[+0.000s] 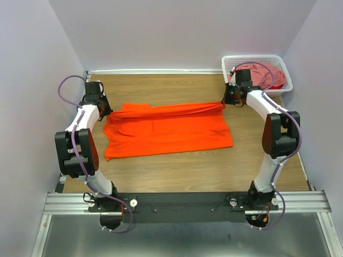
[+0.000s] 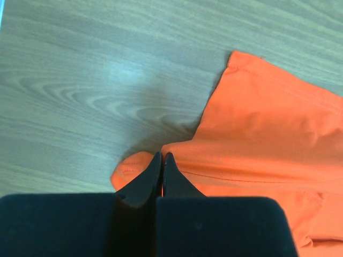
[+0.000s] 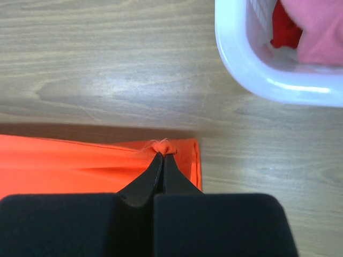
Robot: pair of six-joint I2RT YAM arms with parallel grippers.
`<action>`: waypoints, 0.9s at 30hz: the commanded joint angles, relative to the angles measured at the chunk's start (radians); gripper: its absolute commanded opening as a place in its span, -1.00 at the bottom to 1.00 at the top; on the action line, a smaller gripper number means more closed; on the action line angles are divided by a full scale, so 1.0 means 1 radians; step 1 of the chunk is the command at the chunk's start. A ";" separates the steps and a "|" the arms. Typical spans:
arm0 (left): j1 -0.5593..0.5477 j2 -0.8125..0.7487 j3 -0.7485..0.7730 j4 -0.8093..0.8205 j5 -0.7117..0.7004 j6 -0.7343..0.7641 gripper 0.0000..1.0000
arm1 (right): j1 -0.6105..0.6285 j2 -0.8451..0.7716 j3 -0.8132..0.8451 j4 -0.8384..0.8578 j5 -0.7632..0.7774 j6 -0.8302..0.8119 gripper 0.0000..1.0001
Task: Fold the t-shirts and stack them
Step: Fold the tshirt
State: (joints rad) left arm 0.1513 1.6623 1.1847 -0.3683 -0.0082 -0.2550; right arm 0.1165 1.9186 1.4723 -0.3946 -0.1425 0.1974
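From above, the orange t-shirt (image 1: 171,134) lies mid-worktop (image 1: 177,171), its long axis running left to right. Its far edge is stretched between the left tool (image 1: 105,112) and the right tool (image 1: 225,104), and the rest of the cloth spreads from there toward the arm bases. The fold probably goes that way, both arms together. The pink t-shirt (image 1: 272,75) sits in the basket (image 1: 252,57) at the far right.

In the left wrist view, the fingers are pressed together, pinching an orange corner (image 2: 134,170), with the cloth trailing right.

In the right wrist view, the fingers are pinched on a puckered corner (image 3: 161,144), with the cloth running left and the basket just beyond.
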 commanded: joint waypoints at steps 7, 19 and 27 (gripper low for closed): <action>0.011 -0.027 -0.077 -0.009 -0.018 -0.015 -1.00 | -0.015 -0.027 -0.087 -0.006 0.029 0.057 -0.99; 0.011 0.025 -0.129 -0.006 -0.047 -0.041 -1.00 | -0.031 0.042 -0.136 -0.009 0.015 0.142 -0.99; 0.013 0.050 -0.155 -0.001 -0.036 -0.049 -1.00 | -0.029 0.071 -0.147 -0.009 -0.020 0.154 -0.95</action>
State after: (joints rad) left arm 0.1516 1.6901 1.0420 -0.3683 -0.0162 -0.2943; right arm 0.1005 1.9678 1.3327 -0.3981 -0.1516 0.3370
